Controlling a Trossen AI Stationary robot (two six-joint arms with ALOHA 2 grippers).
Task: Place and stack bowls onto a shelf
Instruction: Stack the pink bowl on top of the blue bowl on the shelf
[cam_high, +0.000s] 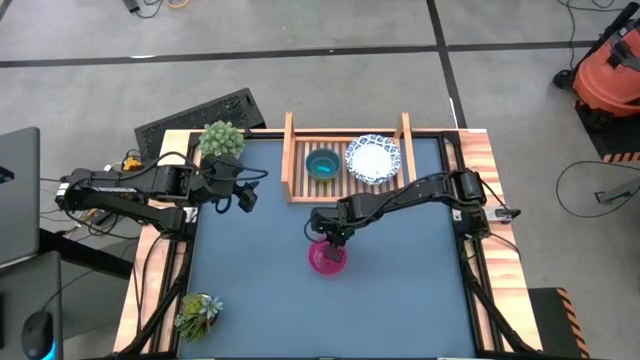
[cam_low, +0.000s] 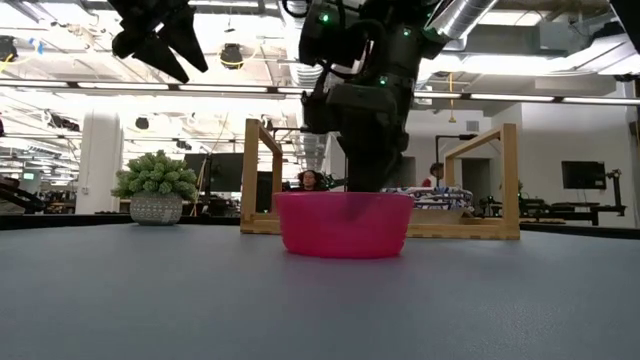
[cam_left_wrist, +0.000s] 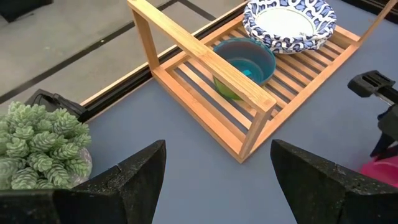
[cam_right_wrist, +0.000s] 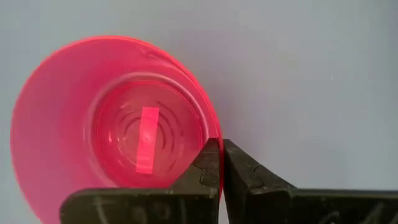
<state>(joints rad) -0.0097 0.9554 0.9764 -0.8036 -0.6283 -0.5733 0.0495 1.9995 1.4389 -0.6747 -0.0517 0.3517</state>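
near the middle of the blue tabletop (cam_high: 260, 300), the right claw (cam_high: 330, 243) is clenched on the rim of the magenta bowl (cam_high: 327, 257), which sits on the surface. at the far edge, the wooden shelf (cam_high: 296, 160) holds a teal bowl (cam_high: 322, 164) beside stacked blue-rimmed white bowls (cam_high: 373, 158). the left claw (cam_high: 247, 196) hangs released near the left edge, by a potted plant (cam_high: 221, 139).

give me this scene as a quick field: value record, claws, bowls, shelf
right claw: shut on the magenta bowl rim, bowl on the table
left claw: open, empty, near the potted plant
shelf: holds two stacks
teal bowl: on shelf, nested in a green bowl
white patterned bowls: stacked on shelf beside the teal bowl
second plant: near table corner
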